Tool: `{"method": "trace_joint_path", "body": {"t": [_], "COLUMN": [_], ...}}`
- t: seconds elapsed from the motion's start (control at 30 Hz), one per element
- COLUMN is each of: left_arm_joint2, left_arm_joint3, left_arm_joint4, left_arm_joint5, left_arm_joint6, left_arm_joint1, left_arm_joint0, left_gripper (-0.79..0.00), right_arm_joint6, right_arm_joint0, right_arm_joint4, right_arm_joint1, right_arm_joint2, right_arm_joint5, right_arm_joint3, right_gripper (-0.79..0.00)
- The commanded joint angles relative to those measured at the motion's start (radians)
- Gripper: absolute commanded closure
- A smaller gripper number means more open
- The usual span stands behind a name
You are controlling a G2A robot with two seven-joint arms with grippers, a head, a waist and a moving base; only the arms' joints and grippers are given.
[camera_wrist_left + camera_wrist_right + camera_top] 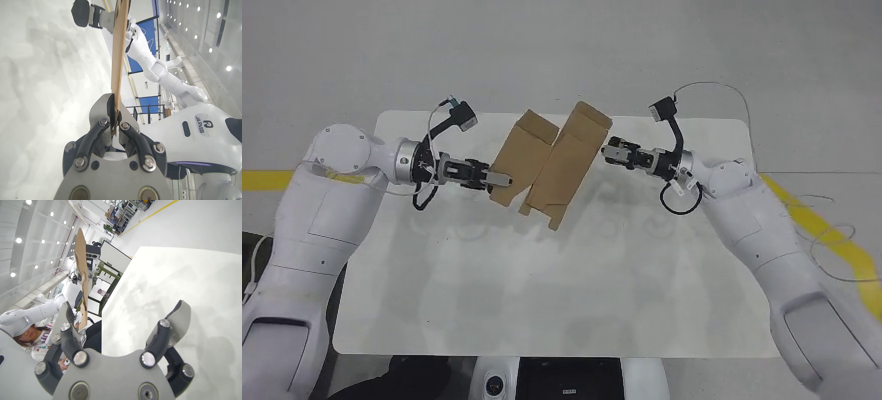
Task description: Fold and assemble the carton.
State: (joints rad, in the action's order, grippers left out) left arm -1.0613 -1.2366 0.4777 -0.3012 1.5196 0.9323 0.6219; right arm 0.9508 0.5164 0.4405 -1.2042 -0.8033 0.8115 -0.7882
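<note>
On your left in the top view, the left pincer (500,180) is clamped on the near-left edge of the carton (552,160). In the left wrist view you see this pincer (115,106) closed on the cardboard, both pads pressed against the carton (118,56), which appears edge-on as a thin brown sheet leading away from the grip.

At centre, the carton is a flattened brown blank with several panels and flaps. It is held up off the white surface (542,290) and slants from the left pincer toward the far side. No part of it can be seen resting on the surface (37,75).

On your right, the right pincer (608,150) sits just beside the carton's right edge. In the right wrist view its fingers (65,309) stand wide apart, and this pincer (123,308) grips nothing. The carton (82,279) rises close to one finger, above the surface (170,275). You cannot tell whether that finger touches the cardboard.
</note>
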Motion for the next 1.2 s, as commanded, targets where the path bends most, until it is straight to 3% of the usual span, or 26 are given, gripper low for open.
{"method": "trace_joint_path", "body": {"t": [0.0, 0.3, 0.47, 0.77, 0.87, 0.93, 0.97, 1.17], "left_arm_joint2": [0.006, 0.071, 0.126, 0.202, 0.226, 0.240, 0.247, 0.286], "left_arm_joint3": [-0.032, -0.107, -0.139, -0.164, -0.168, -0.167, -0.167, -0.155], "left_arm_joint4": [-0.020, -0.014, -0.016, 0.026, 0.046, 0.065, 0.072, 0.116], "left_arm_joint5": [0.012, 0.017, 0.017, 0.017, 0.017, 0.017, 0.017, 0.017], "left_arm_joint6": [0.012, 0.016, 0.016, 0.016, 0.016, 0.016, 0.016, 0.016], "left_arm_joint1": [-0.009, -0.053, -0.081, -0.119, -0.129, -0.135, -0.138, -0.152], "left_arm_joint0": [0.012, 0.051, 0.045, 0.029, 0.019, 0.012, 0.008, -0.017], "left_gripper": [0.000, 0.000, 0.000, 0.000, 0.000, 0.000, 0.000, 0.000], "right_arm_joint6": [0.072, 0.220, 0.273, 0.293, 0.284, 0.277, 0.273, 0.251], "right_arm_joint0": [0.004, 0.085, 0.139, 0.163, 0.157, 0.152, 0.150, 0.140], "right_arm_joint4": [0.010, 0.039, 0.042, 0.103, 0.113, 0.120, 0.123, 0.156], "right_arm_joint1": [0.013, 0.094, 0.129, 0.165, 0.173, 0.177, 0.179, 0.188], "right_arm_joint2": [-0.017, -0.104, -0.090, -0.026, -0.004, 0.011, 0.018, 0.069], "right_arm_joint5": [-0.031, -0.162, -0.215, -0.235, -0.226, -0.219, -0.215, -0.193], "right_arm_joint3": [-0.004, -0.156, -0.287, -0.380, -0.376, -0.374, -0.373, -0.390], "right_gripper": [-0.785, -0.785, -0.785, -0.785, -0.613, -0.453, -0.416, -0.366]}}
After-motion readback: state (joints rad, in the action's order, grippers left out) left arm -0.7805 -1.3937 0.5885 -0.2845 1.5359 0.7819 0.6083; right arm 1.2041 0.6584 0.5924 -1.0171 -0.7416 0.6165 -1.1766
